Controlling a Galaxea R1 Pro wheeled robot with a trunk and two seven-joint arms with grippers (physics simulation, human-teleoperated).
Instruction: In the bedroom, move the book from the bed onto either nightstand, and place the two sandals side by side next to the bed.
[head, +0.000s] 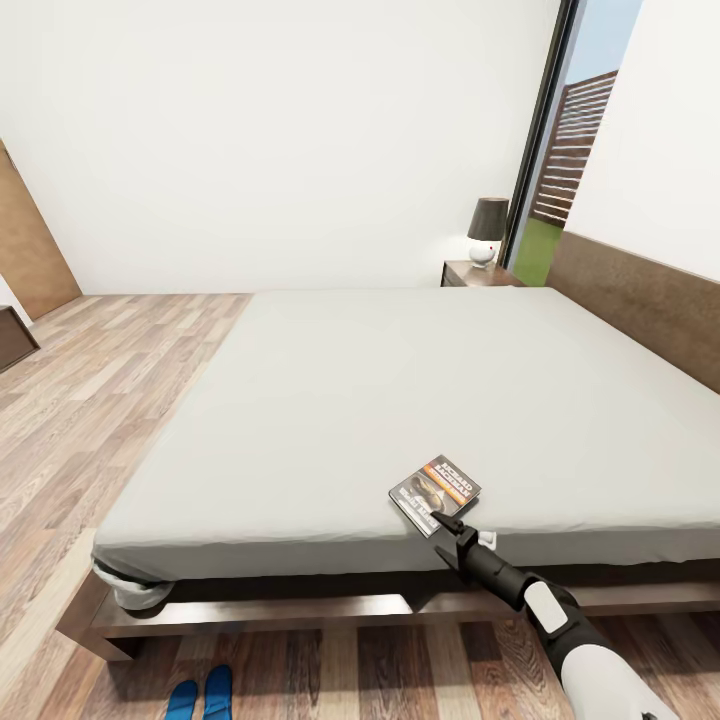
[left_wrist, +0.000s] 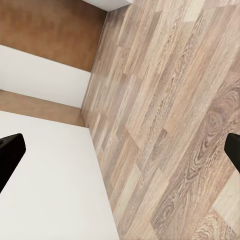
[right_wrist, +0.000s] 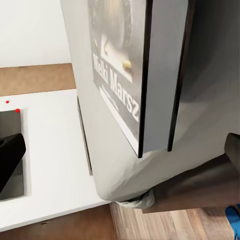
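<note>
The book lies flat on the grey mattress of the bed, close to its near edge. My right gripper hovers just at the book's near corner, open. In the right wrist view the book fills the space ahead of the right gripper, whose dark fingers stand wide apart with the book's near end between them. Two blue sandals lie together on the floor beside the bed frame. A nightstand stands at the far side by the headboard. My left gripper is open over the wood floor.
A lamp with a dark shade stands on the nightstand. The tall window is behind it. The dark wooden bed frame juts out below the mattress. A dark cabinet sits at the far left. One sandal tip shows below the frame.
</note>
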